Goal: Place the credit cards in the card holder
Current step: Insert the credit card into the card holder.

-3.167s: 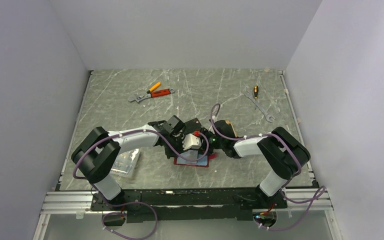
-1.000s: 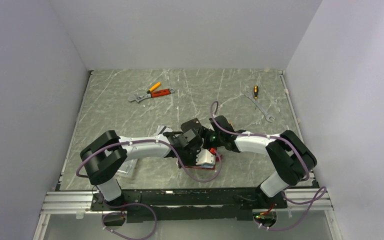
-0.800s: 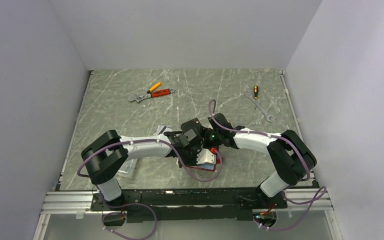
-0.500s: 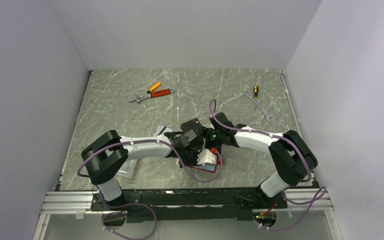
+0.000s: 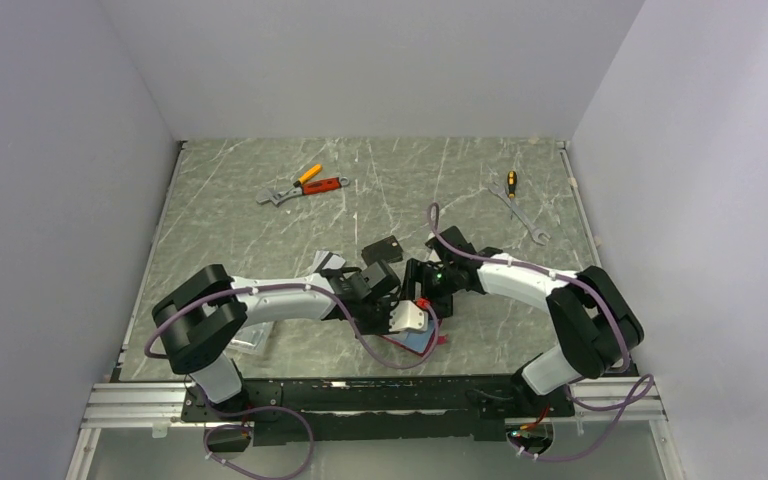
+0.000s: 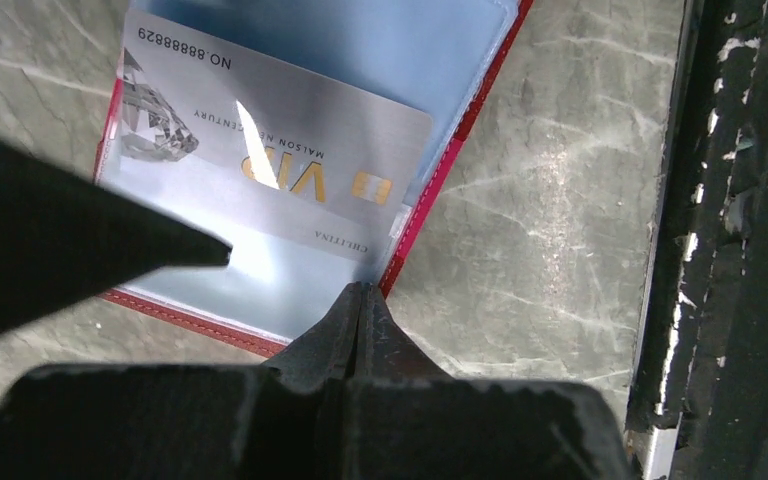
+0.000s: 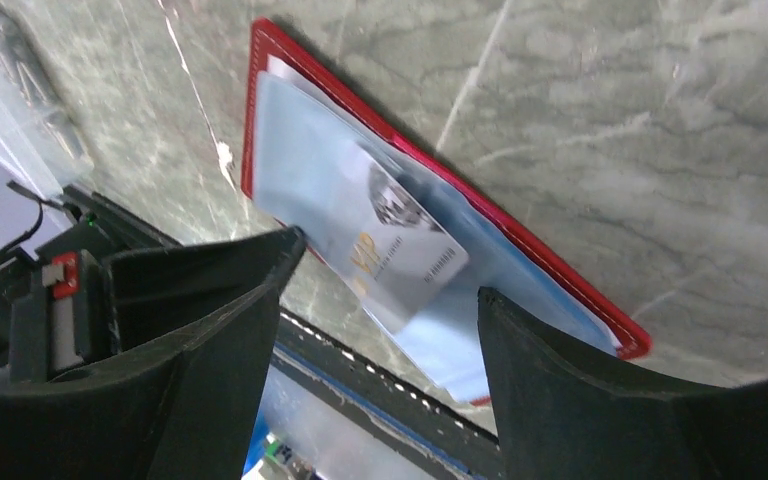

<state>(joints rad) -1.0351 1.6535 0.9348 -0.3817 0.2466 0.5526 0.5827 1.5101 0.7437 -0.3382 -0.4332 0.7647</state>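
Observation:
The card holder (image 5: 423,341) lies open near the table's front edge, red with bluish lining (image 6: 360,50). A silver-white credit card (image 6: 290,150) marked VIP rests slanted on the lining, one end tucked under the clear pocket; it also shows in the right wrist view (image 7: 400,240). My left gripper (image 6: 360,292) is shut, its tips pinching the holder's edge between them. My right gripper (image 7: 380,300) hangs open above the card and holder (image 7: 560,285), touching neither. Another silver card (image 5: 328,262) lies on the table beside the left arm.
A black flat rectangle (image 5: 382,247) lies just behind the grippers. A clear plastic box (image 5: 252,338) sits partly under the left arm. Pliers and an adjustable wrench (image 5: 305,186) lie far left, a spanner (image 5: 523,214) and screwdriver (image 5: 510,183) far right. The front rail (image 6: 730,200) runs close by.
The right gripper has opened a little wider and drawn back from the card holder toward the right. The left gripper stays shut on the holder's edge and has shifted slightly nearer.

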